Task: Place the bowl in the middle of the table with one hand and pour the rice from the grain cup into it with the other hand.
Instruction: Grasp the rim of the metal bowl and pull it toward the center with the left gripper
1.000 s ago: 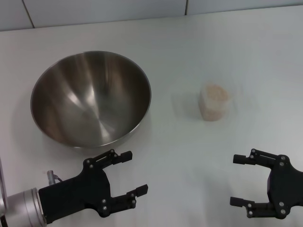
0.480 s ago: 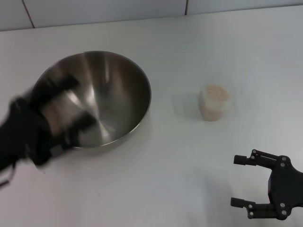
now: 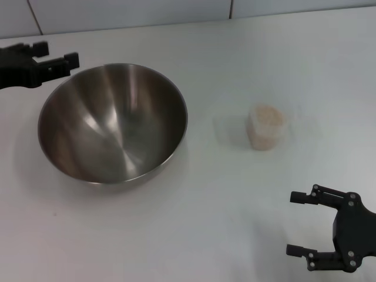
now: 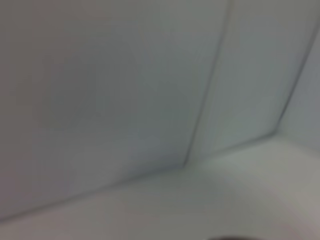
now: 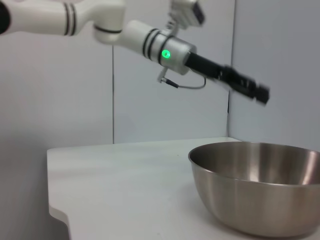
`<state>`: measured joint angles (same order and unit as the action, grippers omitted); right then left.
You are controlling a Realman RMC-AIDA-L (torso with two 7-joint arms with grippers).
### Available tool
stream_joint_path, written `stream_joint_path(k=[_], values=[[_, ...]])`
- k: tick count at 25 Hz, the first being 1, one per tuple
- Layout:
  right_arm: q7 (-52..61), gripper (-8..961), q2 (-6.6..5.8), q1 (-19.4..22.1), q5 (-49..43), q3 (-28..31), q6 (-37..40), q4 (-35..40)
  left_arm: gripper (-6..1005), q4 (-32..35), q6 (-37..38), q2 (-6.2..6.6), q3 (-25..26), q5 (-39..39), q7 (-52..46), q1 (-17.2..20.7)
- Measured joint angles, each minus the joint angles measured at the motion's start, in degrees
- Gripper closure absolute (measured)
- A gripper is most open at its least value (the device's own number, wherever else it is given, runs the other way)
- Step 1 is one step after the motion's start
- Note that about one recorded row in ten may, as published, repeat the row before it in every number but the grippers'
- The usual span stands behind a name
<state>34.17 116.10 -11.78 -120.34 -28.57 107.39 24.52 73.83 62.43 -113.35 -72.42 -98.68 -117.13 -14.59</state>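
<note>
- While the bowl [image 3: 113, 123] sits upright on the left part of the worktop [image 3: 194, 223], its open mouth faces up and nothing lies inside it.
- Seen from the right wrist camera, the bowl [image 5: 260, 187] rests flat on its base, its rim level.
- Well to the right of the bowl stands the cup [image 3: 267, 127], upright with its mouth up and its long axis vertical; the two are clearly apart.
- Rice [image 3: 267, 116] fills the cup close to its brim, a pale beige mass.
- At the far left, the left claw [image 3: 51, 57] hovers just beyond the bowl's far-left rim, its fingers pointing right and set apart, holding nothing.
- From the right wrist camera, that left claw [image 5: 250, 89] hangs in the air above the bowl, clear of the rim, on the end of a white and silver arm [image 5: 100, 20] with a green light.
- Near the right corner, the right claw [image 3: 305, 223] waits low over the worktop, its two fingers spread wide and pointing left, empty, well short of the cup.
- Only a pale wall with seams [image 4: 205, 100] and part of the white worktop show in the left wrist camera.
</note>
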Motion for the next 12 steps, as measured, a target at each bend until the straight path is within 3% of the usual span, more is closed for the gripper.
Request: stream_joint_path(k=[3, 7, 12], values=[[0.0, 133, 0.04, 0.01, 0.02, 0.01, 0.07, 0.0, 216, 0.39, 1.65, -1.72, 3.86, -16.17, -10.13, -5.27], [0.0, 135, 0.08, 0.05, 0.03, 0.01, 0.19, 0.15, 231, -0.04, 3.59, -4.24, 6.93, -30.37, -14.8, -10.25], [0.0, 136, 0.19, 0.18, 0.03, 0.0, 0.35, 0.5, 251, -1.6, 5.38, -4.72, 7.22, -36.1, -16.29, -13.1]])
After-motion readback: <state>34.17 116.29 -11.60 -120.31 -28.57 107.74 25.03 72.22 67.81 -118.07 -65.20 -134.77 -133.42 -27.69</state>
